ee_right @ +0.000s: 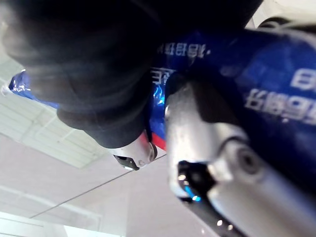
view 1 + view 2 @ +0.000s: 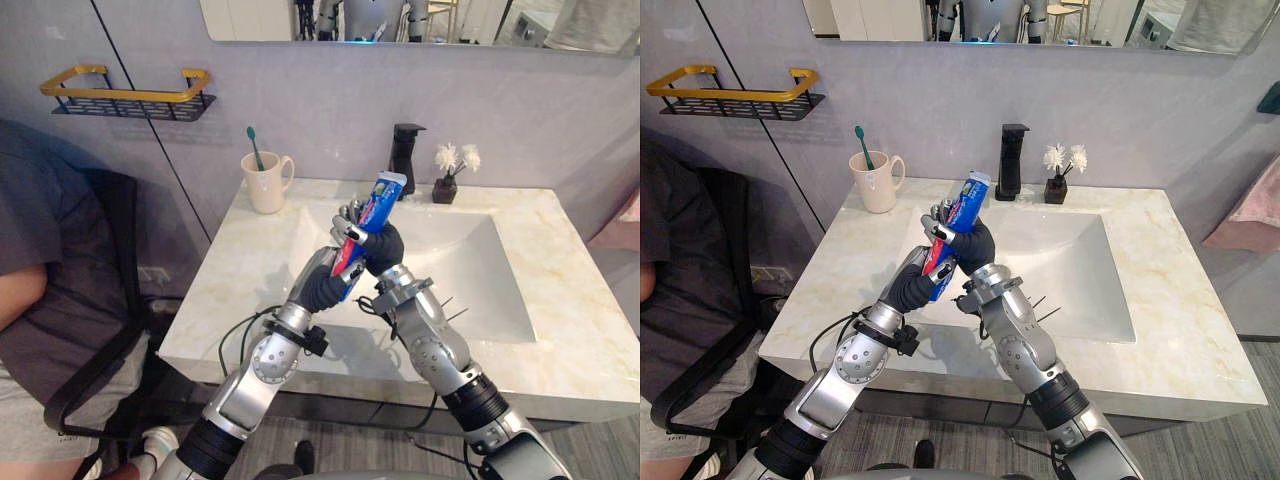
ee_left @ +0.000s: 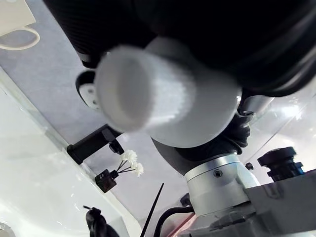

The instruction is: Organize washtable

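While both hands are meeting over the sink (image 2: 470, 265), the toothpaste tube (image 2: 381, 197) is tilting up between them, off the countertop (image 2: 565, 300). The right hand (image 2: 385, 246) is clamping curled fingers on its blue middle, and the left hand (image 2: 326, 290) is gripping its red lower end. A cup (image 2: 266, 182) holding a toothbrush (image 2: 255, 147) is sitting at the back left corner. A faucet (image 2: 404, 155) and flower pot (image 2: 445, 189) are standing along the back edge.

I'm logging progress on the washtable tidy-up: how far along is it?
Looks done: the toothbrush stands in the cup at the back of the counter. In hand: the toothpaste tube is held over the sink basin, the left hand at its cap end and the right hand with fingers curled round its middle. Left: setting the tube down, probably in or beside the cup.
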You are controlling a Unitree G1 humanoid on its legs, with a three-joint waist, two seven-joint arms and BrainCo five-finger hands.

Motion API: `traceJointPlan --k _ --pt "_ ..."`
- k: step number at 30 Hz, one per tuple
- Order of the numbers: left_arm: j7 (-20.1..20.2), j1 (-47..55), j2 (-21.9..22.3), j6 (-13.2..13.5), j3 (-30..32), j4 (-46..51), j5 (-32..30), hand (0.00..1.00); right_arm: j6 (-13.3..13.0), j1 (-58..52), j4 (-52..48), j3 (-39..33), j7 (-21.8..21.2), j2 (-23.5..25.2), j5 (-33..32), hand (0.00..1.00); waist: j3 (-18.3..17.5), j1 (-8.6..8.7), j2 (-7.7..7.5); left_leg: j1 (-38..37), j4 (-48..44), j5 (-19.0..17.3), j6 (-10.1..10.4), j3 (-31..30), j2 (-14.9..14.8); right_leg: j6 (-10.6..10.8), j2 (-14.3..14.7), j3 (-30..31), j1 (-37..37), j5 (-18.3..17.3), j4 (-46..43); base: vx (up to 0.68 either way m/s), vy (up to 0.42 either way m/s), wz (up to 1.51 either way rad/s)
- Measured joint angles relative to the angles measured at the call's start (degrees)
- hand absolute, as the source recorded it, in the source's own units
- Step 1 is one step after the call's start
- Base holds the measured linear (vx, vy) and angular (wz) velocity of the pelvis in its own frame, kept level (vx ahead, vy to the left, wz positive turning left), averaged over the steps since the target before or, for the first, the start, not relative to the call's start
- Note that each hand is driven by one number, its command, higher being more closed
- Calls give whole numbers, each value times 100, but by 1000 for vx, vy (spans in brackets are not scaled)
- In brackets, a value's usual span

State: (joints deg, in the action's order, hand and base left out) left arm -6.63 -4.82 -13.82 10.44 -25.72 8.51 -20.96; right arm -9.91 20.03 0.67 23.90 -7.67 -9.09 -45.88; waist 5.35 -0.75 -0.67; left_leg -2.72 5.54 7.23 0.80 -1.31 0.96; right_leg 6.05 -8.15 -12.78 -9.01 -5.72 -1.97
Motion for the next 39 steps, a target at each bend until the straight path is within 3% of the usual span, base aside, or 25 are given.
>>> traceJointPlan --k 7,13,21,22,25,29,33,39 --pt "-134 506 56 158 638 623 -248 0 -8 0 -469 -503 20 258 173 100 0 -4 0 -16 10 1 2 -9 3 17 -5 -22 -33 12 19 -23 -6 1" --pt "-596 966 107 232 2080 1338 -337 0 -234 -74 -703 -1361 129 307 342 100 1 -16 0 -28 34 -2 9 -20 1 12 0 -94 -103 25 78 -13 -13 5" --pt "-1086 1759 719 228 4196 1774 -263 0 -297 -736 -1163 -2190 161 317 611 100 2 -45 -14 -28 35 -17 30 -21 4 16 4 -131 -177 41 208 1 -4 2" --pt "-1200 1801 891 227 4659 1640 -106 0 -307 -841 -1164 -2386 171 319 657 100 4 -78 -18 -27 36 -7 15 -24 2 16 5 -133 -181 41 215 0 0 0" --pt "-1411 1925 1172 172 5287 1043 307 0 -307 -1044 -1164 -2722 208 353 834 100 3 -178 -21 -25 39 -7 15 -32 4 16 4 -142 -185 42 208 0 0 0" --pt "-1466 2166 1435 95 5728 -118 1053 0 -308 -1105 -1163 -2885 281 453 997 100 4 -185 -33 -22 41 -8 15 -43 5 17 1 -153 -185 40 208 1 -4 1" --pt "-1445 2288 1514 40 5795 -1842 1860 0 -317 -1211 -1164 -3004 305 557 1078 100 -4 -196 -68 6 42 -27 44 -98 9 7 -5 -224 -184 25 199 -34 -13 8" --pt "-952 2377 1540 -259 5611 -3723 1919 0 -499 -1210 -1164 -2963 604 661 1383 100 2 -216 -184 105 42 -20 62 -212 8 -12 -1 -362 -156 -25 201 -31 -15 12"
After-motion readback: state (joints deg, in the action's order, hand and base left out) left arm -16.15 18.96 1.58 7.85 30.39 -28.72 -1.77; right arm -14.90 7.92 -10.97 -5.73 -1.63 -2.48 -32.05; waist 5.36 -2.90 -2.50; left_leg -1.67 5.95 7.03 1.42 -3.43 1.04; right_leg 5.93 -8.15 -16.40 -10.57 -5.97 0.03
